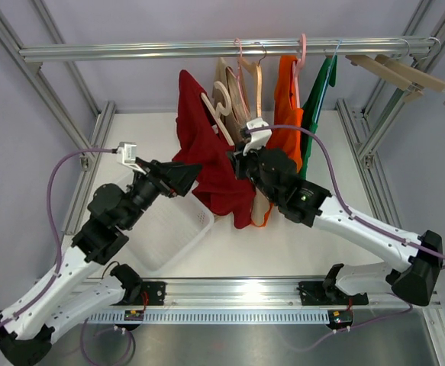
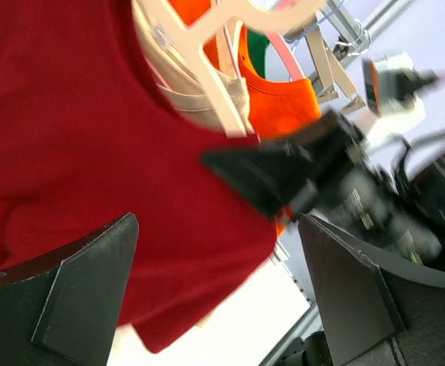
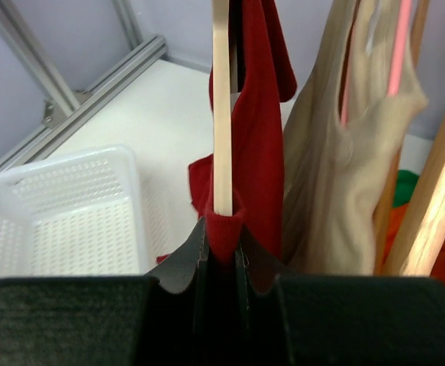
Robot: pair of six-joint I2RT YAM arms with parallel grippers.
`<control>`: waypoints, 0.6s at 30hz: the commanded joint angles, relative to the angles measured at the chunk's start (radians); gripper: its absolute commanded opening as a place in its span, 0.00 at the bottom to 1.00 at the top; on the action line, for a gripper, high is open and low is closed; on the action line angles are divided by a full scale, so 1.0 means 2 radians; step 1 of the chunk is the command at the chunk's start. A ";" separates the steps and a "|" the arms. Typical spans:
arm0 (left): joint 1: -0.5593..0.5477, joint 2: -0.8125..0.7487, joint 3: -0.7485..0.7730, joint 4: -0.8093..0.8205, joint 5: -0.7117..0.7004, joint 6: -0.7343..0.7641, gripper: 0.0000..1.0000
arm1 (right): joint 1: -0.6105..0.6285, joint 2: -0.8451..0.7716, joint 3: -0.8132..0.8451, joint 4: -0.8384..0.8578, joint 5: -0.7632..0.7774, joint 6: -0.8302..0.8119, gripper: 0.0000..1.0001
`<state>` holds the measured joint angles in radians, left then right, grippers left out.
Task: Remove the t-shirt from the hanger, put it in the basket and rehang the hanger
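Observation:
A dark red t-shirt (image 1: 211,164) hangs half off a pale wooden hanger (image 1: 220,107) that is off the rail. My right gripper (image 1: 241,162) is shut on the red t-shirt's collar (image 3: 224,229), with the hanger's bar (image 3: 221,107) rising straight out of the pinched cloth. My left gripper (image 1: 188,177) is open at the shirt's left side. In the left wrist view the red cloth (image 2: 92,152) fills the space ahead of its fingers (image 2: 85,282) and nothing is held between them.
A white perforated basket (image 1: 169,236) sits on the table under the left gripper. A beige top (image 3: 344,152), an orange shirt (image 1: 287,114) and a green shirt (image 1: 317,99) hang to the right. Empty wooden hangers (image 1: 405,72) hang at far right.

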<state>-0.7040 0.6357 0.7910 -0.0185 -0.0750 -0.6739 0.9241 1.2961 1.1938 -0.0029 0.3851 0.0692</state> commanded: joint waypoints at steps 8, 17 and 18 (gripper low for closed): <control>0.001 0.095 0.020 0.169 0.034 -0.045 0.90 | 0.084 -0.124 -0.093 0.060 0.056 0.082 0.00; 0.001 0.152 0.052 0.202 0.065 -0.043 0.84 | 0.118 -0.151 -0.126 0.052 0.074 0.106 0.00; 0.001 0.154 0.052 0.208 0.062 -0.045 0.84 | 0.120 -0.155 -0.131 0.057 0.077 0.106 0.00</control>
<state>-0.7040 0.9401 0.8490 0.2760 0.0383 -0.7578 1.1347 1.0183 0.9428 0.0128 0.4793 0.2504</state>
